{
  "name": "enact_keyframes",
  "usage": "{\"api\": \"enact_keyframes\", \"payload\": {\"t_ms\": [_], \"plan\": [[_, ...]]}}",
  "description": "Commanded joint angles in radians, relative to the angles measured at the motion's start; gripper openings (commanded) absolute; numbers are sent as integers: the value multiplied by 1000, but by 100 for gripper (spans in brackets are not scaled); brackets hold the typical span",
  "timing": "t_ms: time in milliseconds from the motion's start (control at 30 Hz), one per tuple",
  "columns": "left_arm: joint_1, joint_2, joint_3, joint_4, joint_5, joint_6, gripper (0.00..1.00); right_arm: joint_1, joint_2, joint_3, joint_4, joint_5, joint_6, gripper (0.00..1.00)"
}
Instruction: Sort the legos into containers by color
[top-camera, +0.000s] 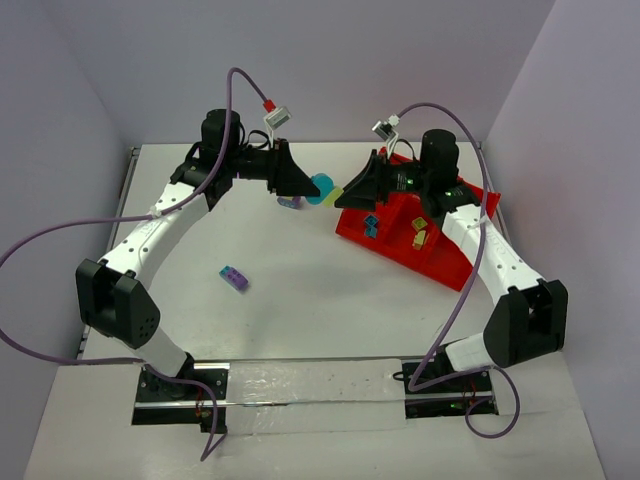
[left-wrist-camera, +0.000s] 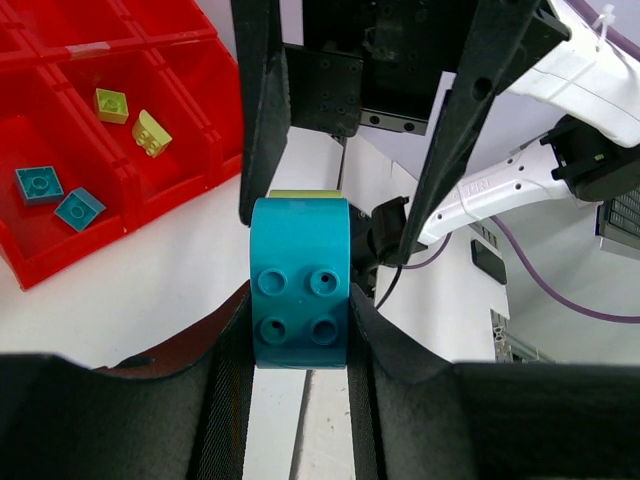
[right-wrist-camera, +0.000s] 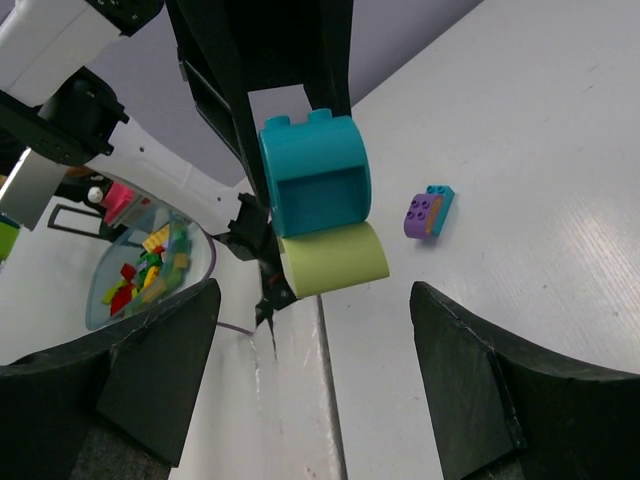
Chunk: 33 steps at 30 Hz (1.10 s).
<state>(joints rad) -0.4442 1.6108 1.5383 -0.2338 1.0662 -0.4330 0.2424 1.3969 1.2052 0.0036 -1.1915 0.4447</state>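
Closest to the lens in the left wrist view are the black pads (left-wrist-camera: 225, 380) of the left claw (top-camera: 300, 185), clamped on the sides of a chunky teal brick (left-wrist-camera: 300, 285). It's held up off the table with the studs facing the camera. A yellow-green brick (right-wrist-camera: 335, 258) is stuck onto the far side of it, so this pair has to be split before either piece can be sorted.

The right claw (top-camera: 352, 190) faces it head on with its fingers spread wide and nothing in them. From the left wrist view they look to sit either side of the pair, but I can't tell if they're touching.

My read is that we're at the pull-apart step. Next the right claw needs to close on the yellow-green half only, then tug or twist while the left one keeps hold of the teal.

The red tray (left-wrist-camera: 230, 110) is down below the right claw. One slot already has two teal bricks (left-wrist-camera: 40, 185) and another has two yellow-green ones (left-wrist-camera: 112, 104), so both halves have a home.

Room-wise, the tray corner is well below the right wrist but the two arms are nose to nose, so there's not much slack there. The table toward the bases has far more space, with one purple brick (top-camera: 234, 278) lying on it. Another small purple clump (top-camera: 290, 202) sits on the table under the left claw.
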Motion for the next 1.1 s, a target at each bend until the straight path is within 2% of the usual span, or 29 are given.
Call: {"api": "enact_keyframes", "payload": {"t_ms": [0,333,633,700,800,900,933,1067], "plan": [[-1,-43,17,64,46,-5,0,7,21,52,123,-39,70,83],[-1,-68,3,68,57,-15,0,19,65,49,296,-99,202,72],[-1,-71,2,64,52,-16,0,50,91,80,308,-106,216,60],[-1,-71,1,60,50,-16,0,52,95,80,322,-106,226,51],[-1,-73,-1,64,45,-18,0,53,95,75,337,-110,243,27],[-1,-72,-1,66,37,-22,0,51,88,70,305,-105,217,10],[-1,-73,-2,67,25,-24,0,49,84,67,280,-102,204,5],[-1,-65,5,52,-54,-33,0,25,59,44,151,-75,100,0]]}}
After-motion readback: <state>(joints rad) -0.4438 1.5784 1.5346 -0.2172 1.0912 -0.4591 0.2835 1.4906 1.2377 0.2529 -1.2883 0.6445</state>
